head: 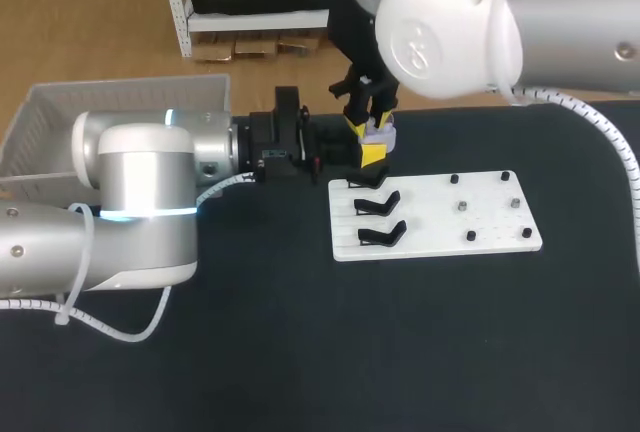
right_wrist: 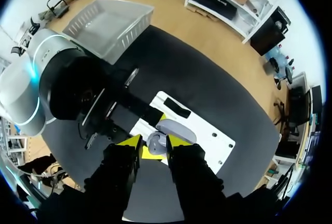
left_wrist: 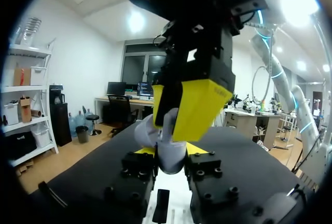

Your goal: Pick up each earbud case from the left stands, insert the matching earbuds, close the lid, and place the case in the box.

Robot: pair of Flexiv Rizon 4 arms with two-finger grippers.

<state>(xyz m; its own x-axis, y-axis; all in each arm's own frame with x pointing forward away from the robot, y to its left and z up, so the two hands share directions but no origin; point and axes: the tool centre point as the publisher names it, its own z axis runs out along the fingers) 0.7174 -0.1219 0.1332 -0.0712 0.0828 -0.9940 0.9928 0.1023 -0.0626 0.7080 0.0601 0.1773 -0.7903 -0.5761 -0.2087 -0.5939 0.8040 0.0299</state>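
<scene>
Left gripper (left_wrist: 168, 154) pinches pale lavender-grey rounded plastic earbud case (left_wrist: 169, 161), lid hinged open, above flat white stand board (head: 440, 224). Right gripper (right_wrist: 154, 143) straddles case; can't tell its grip.

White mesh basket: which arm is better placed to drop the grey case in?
Probably left: the left gripper is shut on the rounded grey earbud case, and the white mesh basket sits beside that arm.

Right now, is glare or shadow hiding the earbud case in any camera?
Head view: no glare on the earbud case, though the right arm has a pale joint that looks bright above it. Left wrist view: ceiling lights flare behind, and the right gripper covers part of the case. Right wrist view: evenly lit, case plainly visible.
</scene>
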